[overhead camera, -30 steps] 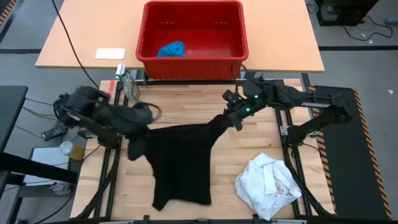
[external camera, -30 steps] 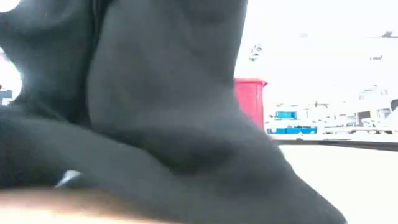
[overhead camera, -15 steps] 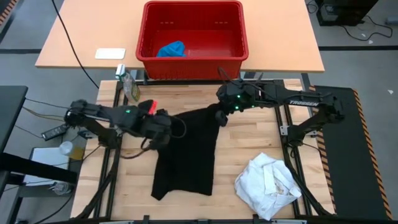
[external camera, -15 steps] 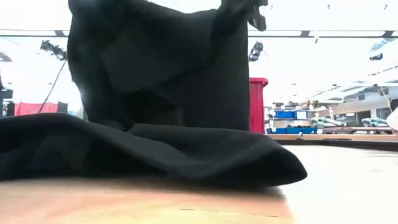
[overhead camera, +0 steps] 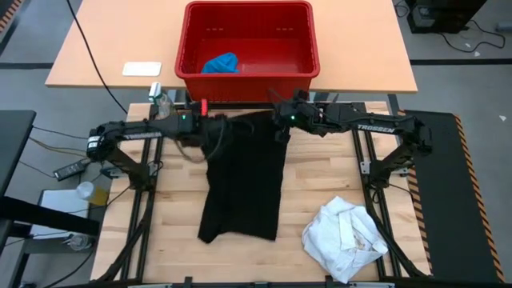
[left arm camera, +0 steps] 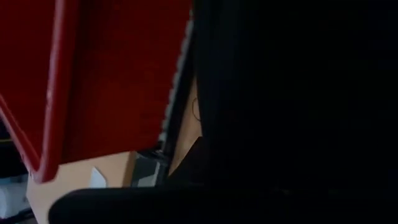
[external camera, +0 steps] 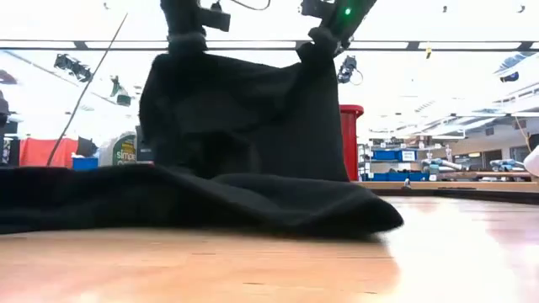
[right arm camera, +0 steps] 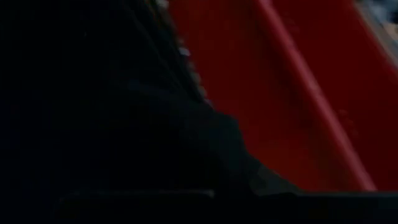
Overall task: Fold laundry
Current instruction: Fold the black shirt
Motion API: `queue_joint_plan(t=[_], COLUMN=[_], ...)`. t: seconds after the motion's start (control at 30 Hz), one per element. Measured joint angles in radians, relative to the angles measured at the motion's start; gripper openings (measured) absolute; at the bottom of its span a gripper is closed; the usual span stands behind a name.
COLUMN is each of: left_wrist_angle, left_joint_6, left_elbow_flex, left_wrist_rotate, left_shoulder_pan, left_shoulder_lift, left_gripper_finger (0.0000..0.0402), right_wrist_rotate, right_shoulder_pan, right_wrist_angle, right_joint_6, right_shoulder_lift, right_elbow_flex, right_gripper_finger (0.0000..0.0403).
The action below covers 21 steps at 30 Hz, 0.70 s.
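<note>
Now spreading step: left gripper (overhead camera: 210, 120) and right gripper (overhead camera: 278, 120) each pinch black garment (overhead camera: 242, 188) top corners just before red basket (overhead camera: 248, 80); hem trails on table. Next: lay flat.

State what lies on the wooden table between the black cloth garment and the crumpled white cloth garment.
Nothing: bare wood separates the black cloth garment from the crumpled white cloth garment, seen in the high view.

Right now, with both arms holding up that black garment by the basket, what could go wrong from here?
1. The left gripper and right gripper pinch only the top corners of the black garment; a thin pinch could slip.
2. They hold it close to the red basket, so the cloth might snag its rim.
3. Its lower end lies bunched on the table, which may leave wrinkles when laid flat.
</note>
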Motion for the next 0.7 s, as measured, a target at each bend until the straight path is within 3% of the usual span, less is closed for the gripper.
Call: queue_joint_plan(t=[0.17,0.27,0.43,0.7], left_wrist_angle=[0.176,0.193,0.148,0.039], left_joint_6=[0.131,0.167,0.183,0.063], left_elbow_flex=[-0.003,-0.005,-0.005,-0.005], left_wrist_rotate=[0.019,0.079,0.114,0.253], left_shoulder_pan=[0.150,0.161,0.078,-0.053], left_shoulder_lift=[-0.001,-0.011,-0.008,0.000], left_gripper_finger=[0.0011,0.0011,0.0011,0.0011], right_wrist_rotate=[0.072,-0.051,-0.242,-0.549], right_shoulder_pan=[-0.054,-0.064,-0.042,0.031], right_wrist_angle=[0.027,0.008,-0.099,-0.162], right_joint_6=[0.012,0.011,0.019,0.152], right_shoulder_lift=[0.013,0.005,0.002,0.011], right_elbow_flex=[0.000,0.001,0.000,-0.001], right_gripper_finger=[0.0018,0.0018,0.0018,0.0018])
